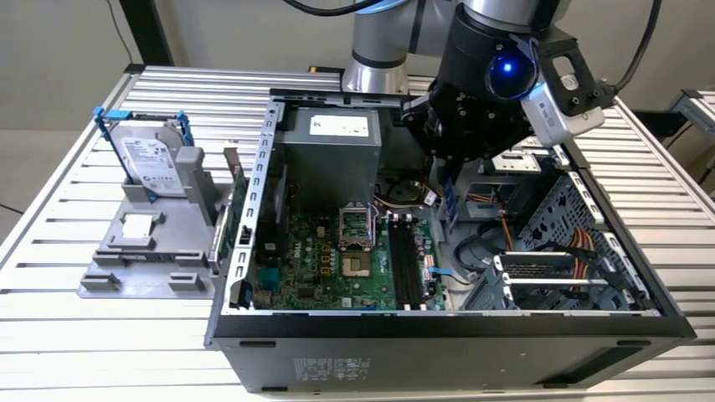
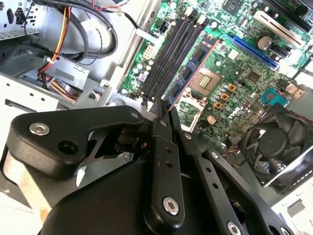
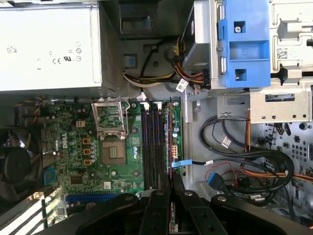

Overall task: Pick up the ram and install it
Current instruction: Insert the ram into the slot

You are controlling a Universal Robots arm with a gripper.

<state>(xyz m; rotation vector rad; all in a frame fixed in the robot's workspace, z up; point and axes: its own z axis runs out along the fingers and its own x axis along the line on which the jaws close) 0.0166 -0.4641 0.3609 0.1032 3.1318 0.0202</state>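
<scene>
Dark blue-green with black chips, the ram [image 2: 190, 68] is clamped by one end between the tips of the black pincer [image 2: 162, 108]. In the second wrist view it juts out from the fingertips over the green motherboard [image 2: 230, 73], running just beside the black memory slots [image 2: 168, 49] and almost in line with them. I cannot tell whether its edge touches a slot.

In the exterior view the arm reaches down into the open computer case [image 1: 447, 331], near the far end of the motherboard and just beside the grey power supply [image 1: 330, 155]. The first wrist view looks straight down on the board: the bare CPU socket [image 3: 111, 152] lies beside the slots, and a blue drive bracket [image 3: 244, 44] sits above a tangle of cables [image 3: 244, 161]. A black fan [image 2: 274, 142] shows in the second wrist view.

The case lies on its side on a ribbed aluminium counter [image 1: 67, 335]. Toward the exterior view's left, a silver hard drive [image 1: 151, 163] with blue handles stands upright in a grey fixture [image 1: 146, 251], well apart from the pincer.
</scene>
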